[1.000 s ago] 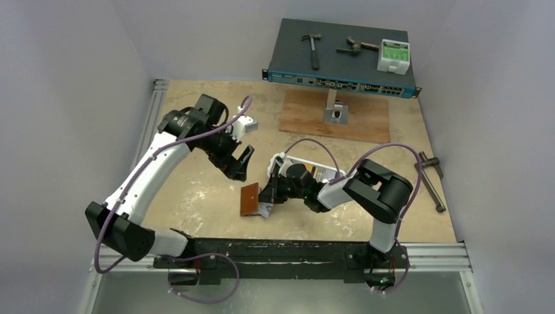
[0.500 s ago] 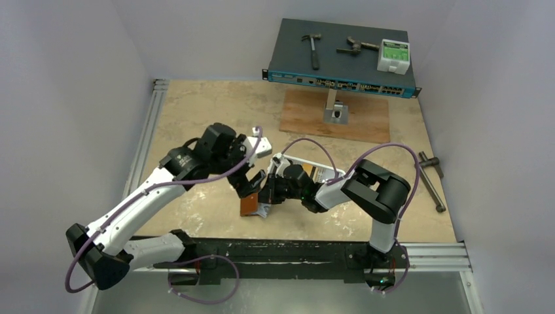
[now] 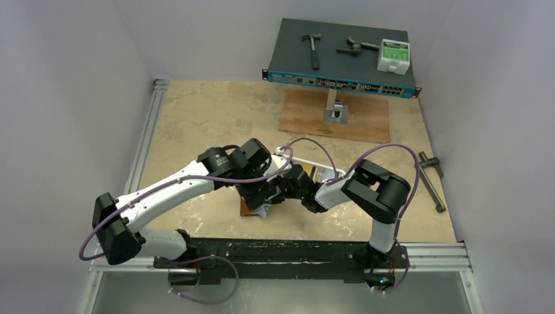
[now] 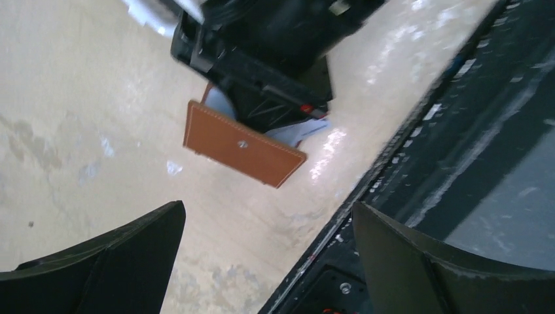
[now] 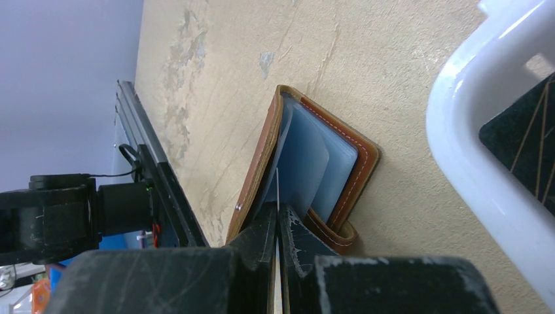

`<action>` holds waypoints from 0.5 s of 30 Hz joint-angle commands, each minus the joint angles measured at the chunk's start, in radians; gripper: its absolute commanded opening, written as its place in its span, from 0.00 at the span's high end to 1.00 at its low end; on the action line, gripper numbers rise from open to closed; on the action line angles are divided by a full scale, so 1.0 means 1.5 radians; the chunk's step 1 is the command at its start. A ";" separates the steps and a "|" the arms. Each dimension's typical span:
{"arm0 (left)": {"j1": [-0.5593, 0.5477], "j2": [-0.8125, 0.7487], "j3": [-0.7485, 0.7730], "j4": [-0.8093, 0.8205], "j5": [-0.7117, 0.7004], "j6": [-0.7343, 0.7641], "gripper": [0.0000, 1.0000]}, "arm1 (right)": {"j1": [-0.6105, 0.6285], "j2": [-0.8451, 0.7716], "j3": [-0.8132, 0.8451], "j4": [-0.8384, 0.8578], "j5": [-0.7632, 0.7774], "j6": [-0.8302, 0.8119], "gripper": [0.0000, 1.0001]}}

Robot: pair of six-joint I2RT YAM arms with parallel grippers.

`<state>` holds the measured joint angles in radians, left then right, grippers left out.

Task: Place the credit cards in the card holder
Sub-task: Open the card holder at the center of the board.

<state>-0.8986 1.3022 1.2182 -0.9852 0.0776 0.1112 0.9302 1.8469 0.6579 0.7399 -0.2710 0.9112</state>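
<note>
Two arms are now close together over the card holder (image 4: pixel 242 144). One second ago the left arm was a little higher and slightly further to the left. Now it has swung in, and the left gripper (image 4: pixel 267 216) hangs just above the brown holder with its fingers spread wide and nothing in them.

The right gripper (image 5: pixel 276 226) has not moved. Its fingers are pressed tight on a thin see-through pocket, which keeps the holder standing open on the table (image 3: pixel 196 118), just beside the white tray (image 5: pixel 471 170). A black card (image 5: pixel 523 147) lies in that tray (neither gripper has a card). I think the left arm came to help hold the holder, so a card can go in soon.
</note>
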 commanded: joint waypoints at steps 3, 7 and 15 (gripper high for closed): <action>-0.009 0.041 -0.063 -0.012 -0.169 -0.131 0.00 | 0.006 -0.012 -0.009 -0.011 0.033 -0.017 1.00; -0.010 0.108 -0.043 -0.003 -0.128 -0.173 0.00 | 0.007 -0.011 -0.015 -0.009 0.037 -0.014 1.00; -0.011 0.111 -0.049 0.035 -0.140 -0.276 0.00 | 0.007 -0.001 -0.009 -0.017 0.037 -0.025 1.00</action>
<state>-0.9092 1.5032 1.1706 -0.9806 -0.0860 -0.1898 0.9360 1.8458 0.6441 0.7444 -0.2489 0.9134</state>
